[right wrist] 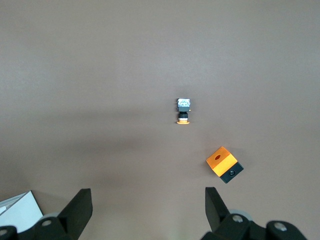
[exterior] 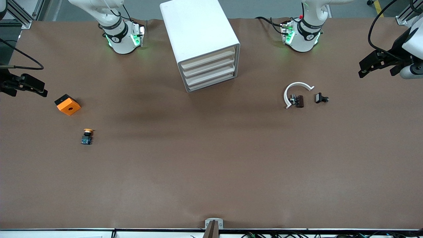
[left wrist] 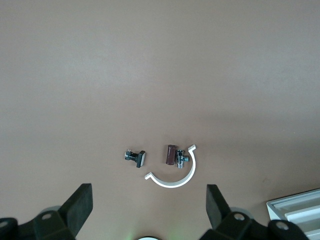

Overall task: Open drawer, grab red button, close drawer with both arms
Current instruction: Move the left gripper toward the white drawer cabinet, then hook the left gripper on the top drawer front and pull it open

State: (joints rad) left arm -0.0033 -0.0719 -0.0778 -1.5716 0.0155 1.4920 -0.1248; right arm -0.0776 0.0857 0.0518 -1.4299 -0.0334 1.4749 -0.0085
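Observation:
The white cabinet (exterior: 198, 36) stands at the middle of the table between the two bases, and its three cream-fronted drawers (exterior: 209, 71) are all shut. The red-capped button is hidden from every view. My left gripper (exterior: 378, 73) is open and empty, up in the air at the left arm's end of the table; in the left wrist view (left wrist: 148, 190) its fingers are wide apart over the table. My right gripper (exterior: 29, 92) is open and empty, up at the right arm's end; it also shows in the right wrist view (right wrist: 147, 192).
A yellow-orange capped button (exterior: 87, 136) and an orange cube with a hole (exterior: 67, 104) lie toward the right arm's end. A white C-shaped piece (exterior: 295, 87), a brown part (exterior: 299, 100) and a black part (exterior: 321, 98) lie toward the left arm's end.

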